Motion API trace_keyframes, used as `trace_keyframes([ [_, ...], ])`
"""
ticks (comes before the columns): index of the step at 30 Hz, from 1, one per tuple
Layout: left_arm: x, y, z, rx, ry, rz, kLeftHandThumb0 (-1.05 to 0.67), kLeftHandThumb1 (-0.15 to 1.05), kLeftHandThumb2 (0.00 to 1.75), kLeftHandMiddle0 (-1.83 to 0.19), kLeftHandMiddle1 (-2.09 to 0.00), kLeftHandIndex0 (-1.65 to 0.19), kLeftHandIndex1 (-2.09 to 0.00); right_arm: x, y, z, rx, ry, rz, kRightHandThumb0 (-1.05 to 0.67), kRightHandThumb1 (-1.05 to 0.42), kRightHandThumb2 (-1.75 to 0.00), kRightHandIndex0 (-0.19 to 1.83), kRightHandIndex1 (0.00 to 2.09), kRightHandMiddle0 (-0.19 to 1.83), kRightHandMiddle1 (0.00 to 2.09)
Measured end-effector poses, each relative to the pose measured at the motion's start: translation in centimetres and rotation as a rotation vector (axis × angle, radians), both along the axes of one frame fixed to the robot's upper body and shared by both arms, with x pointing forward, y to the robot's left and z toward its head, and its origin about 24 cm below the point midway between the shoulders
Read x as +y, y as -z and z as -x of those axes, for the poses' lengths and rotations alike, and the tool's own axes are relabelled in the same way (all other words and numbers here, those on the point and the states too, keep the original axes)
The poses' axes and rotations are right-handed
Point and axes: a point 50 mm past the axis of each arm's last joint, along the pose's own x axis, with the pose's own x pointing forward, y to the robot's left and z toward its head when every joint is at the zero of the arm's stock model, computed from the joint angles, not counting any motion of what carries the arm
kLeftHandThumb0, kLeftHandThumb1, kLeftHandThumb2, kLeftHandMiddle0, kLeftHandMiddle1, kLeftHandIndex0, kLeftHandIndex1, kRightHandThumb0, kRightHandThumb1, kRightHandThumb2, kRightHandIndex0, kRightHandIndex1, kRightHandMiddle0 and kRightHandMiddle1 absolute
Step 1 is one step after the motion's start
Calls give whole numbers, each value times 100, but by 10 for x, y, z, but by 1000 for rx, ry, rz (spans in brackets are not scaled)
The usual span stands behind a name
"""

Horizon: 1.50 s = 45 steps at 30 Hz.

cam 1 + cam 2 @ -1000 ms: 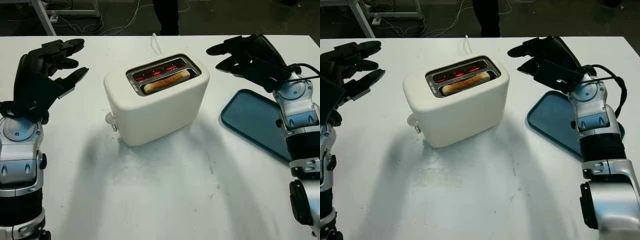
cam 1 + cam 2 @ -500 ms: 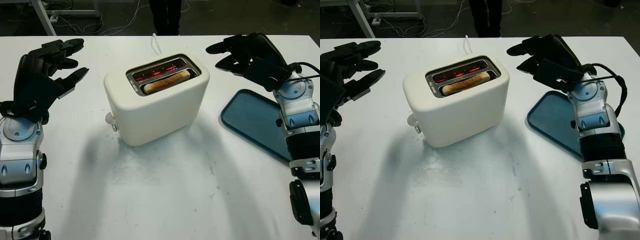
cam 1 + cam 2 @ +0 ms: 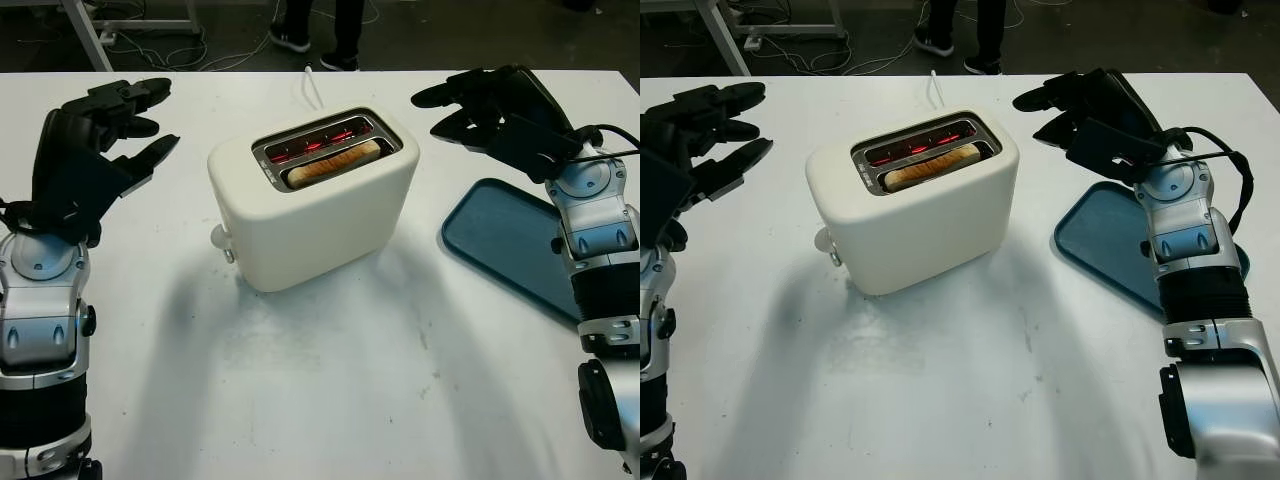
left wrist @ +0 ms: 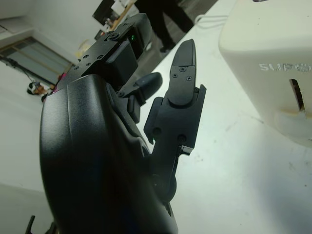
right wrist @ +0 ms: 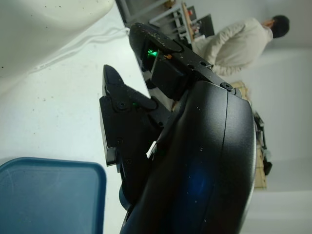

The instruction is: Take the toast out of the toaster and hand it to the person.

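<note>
A cream toaster (image 3: 312, 205) stands at the middle of the white surface (image 3: 330, 390), turned a little so its two slots run from about 8 o'clock to 2 o'clock. The far slot glows red inside. The near slot holds the toast (image 3: 333, 162), a browned slice sitting low, its top edge just at the slot's rim. A white cord (image 3: 313, 88) leaves the toaster at 12 o'clock toward the surface's far edge, and a small knob (image 3: 218, 238) juts from the toaster's end at 8 o'clock.

At 3 o'clock from the toaster lies a blue tray (image 3: 510, 245), flat on the surface, with nothing in it.

The left hand (image 3: 95, 150) hangs above the surface at 9 o'clock from the toaster, well apart from it, open and holding nothing, fingers pointing toward the toaster. The right hand (image 3: 490, 105) hovers at 2 o'clock from the toaster, above the far corner of the tray, also open and holding nothing; the toast lies at about 8 o'clock from it, near but not touched.

A person's legs and shoes (image 3: 310, 35) stand on the floor beyond the surface at 12 o'clock.
</note>
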Motion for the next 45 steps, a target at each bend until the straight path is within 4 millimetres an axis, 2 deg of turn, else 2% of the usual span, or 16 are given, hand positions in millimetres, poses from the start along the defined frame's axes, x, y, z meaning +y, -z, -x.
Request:
trace_keyframes([
  [13,1,-1,0,-6,3,-2,-25,84,32,-23,-117,-72,-4,0,0,0,6,9,2,-6,-92,-7,95,42,94,1],
  [45,1,-4,2,-28,-22,-12,-23,85,29,-27,-112,-70,-6,0,-1,0,4,13,2,-1,-92,-8,92,41,92,0],
])
